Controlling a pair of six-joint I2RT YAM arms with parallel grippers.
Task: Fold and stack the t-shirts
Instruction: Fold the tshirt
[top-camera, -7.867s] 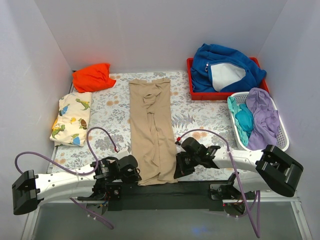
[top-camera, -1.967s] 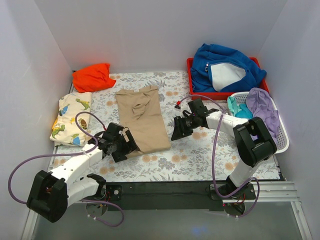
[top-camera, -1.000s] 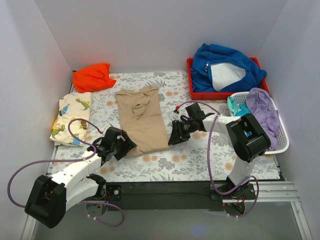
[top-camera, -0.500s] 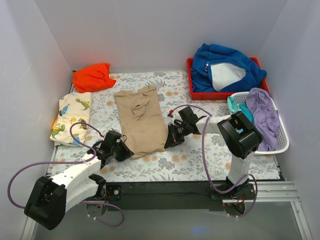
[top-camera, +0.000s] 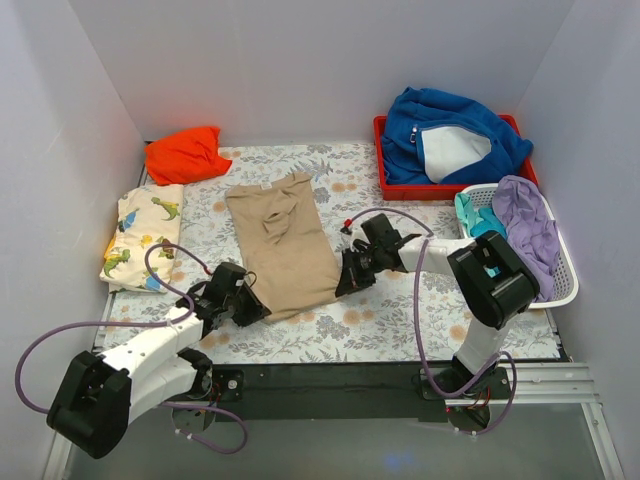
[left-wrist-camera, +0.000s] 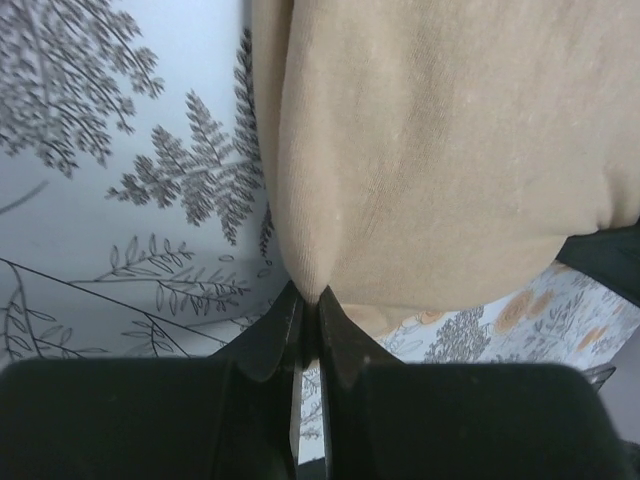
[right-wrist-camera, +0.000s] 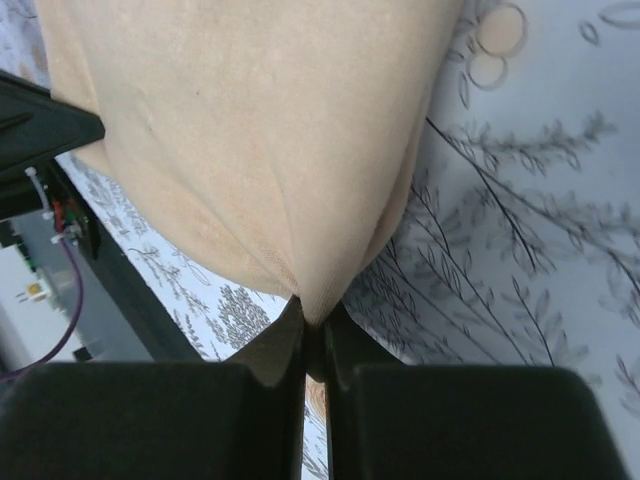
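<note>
Cloth is held at two points: the tan shirt (top-camera: 283, 245), folded into a long strip, is laid near the middle of the floral table (top-camera: 390, 322) with both near corners pinched. The left gripper (top-camera: 250, 308) is closed tight on the near left corner. In the left wrist view its fingers (left-wrist-camera: 268, 340) are seen pressed together, with only a thin fold of tan fabric caught at their tips. The right gripper (top-camera: 345, 282) is clamped in the same way on the near right corner, and in the right wrist view the fabric is drawn to a point between the closed tips. A small wrinkled bump is seen toward the shirt's far end. An orange shirt (top-camera: 183, 154) is bunched in the far left corner, and a dinosaur-print shirt (top-camera: 142, 238) is folded at the left edge just in front of it. A blue fleece (top-camera: 450, 135) is heaped in a red tray (top-camera: 381, 165) at the far right. A white basket (top-camera: 568, 285) holding purple and teal clothes (top-camera: 525, 225) is set just in front of the tray.
</note>
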